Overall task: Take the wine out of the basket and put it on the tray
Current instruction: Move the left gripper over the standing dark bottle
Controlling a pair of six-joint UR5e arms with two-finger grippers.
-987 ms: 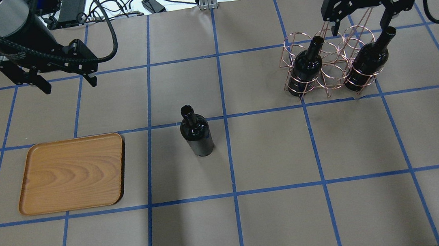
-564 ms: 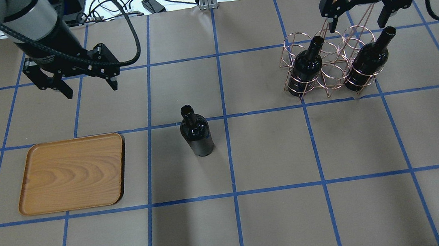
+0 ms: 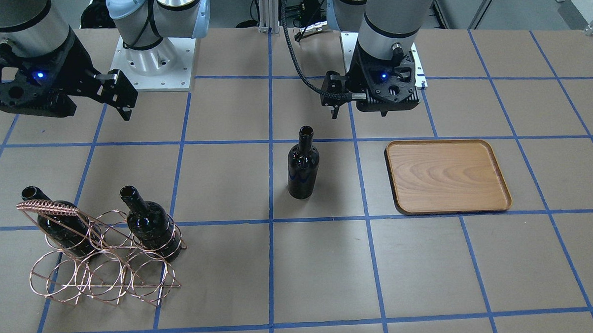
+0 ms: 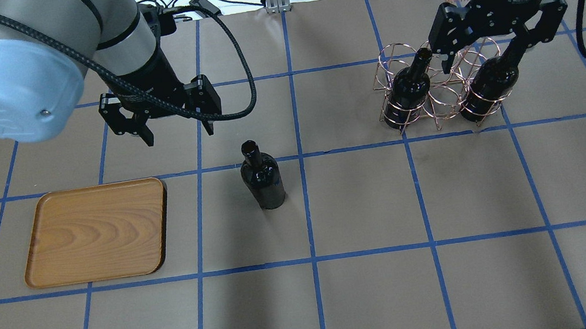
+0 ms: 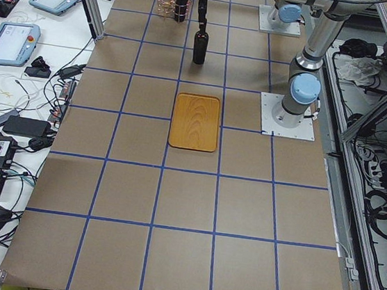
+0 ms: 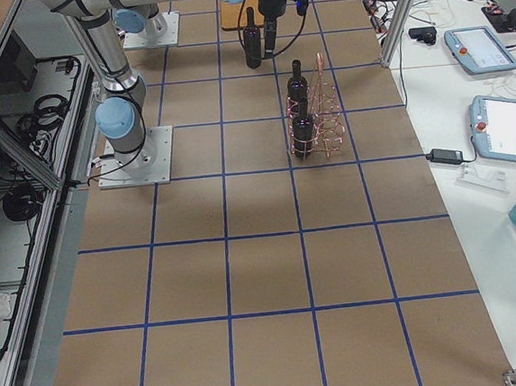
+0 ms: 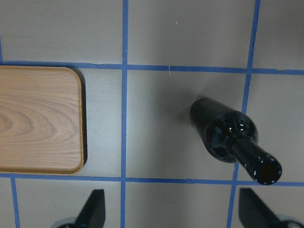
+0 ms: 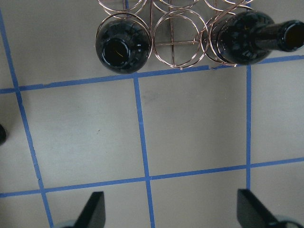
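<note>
One wine bottle (image 4: 261, 176) stands upright on the table, outside the basket; it also shows in the left wrist view (image 7: 228, 135). The wooden tray (image 4: 96, 232) lies empty to its left. My left gripper (image 4: 178, 133) is open and empty, hovering a little to the left of the bottle. The copper wire basket (image 4: 441, 95) stands at the far right and holds two more bottles (image 4: 409, 87) (image 4: 489, 84). My right gripper (image 4: 483, 54) is open and empty high above the table, on my side of the basket. Both bottles show in the right wrist view (image 8: 123, 47) (image 8: 247, 40).
The table is brown paper with a blue tape grid. The arm bases (image 3: 154, 58) stand at the robot's edge of the table. Cables and power bricks (image 4: 200, 2) lie beyond the far edge.
My left arm has swung right and nearer, from far left to just left of the standing bottle. My right gripper has come slightly nearer. Both stay open.
</note>
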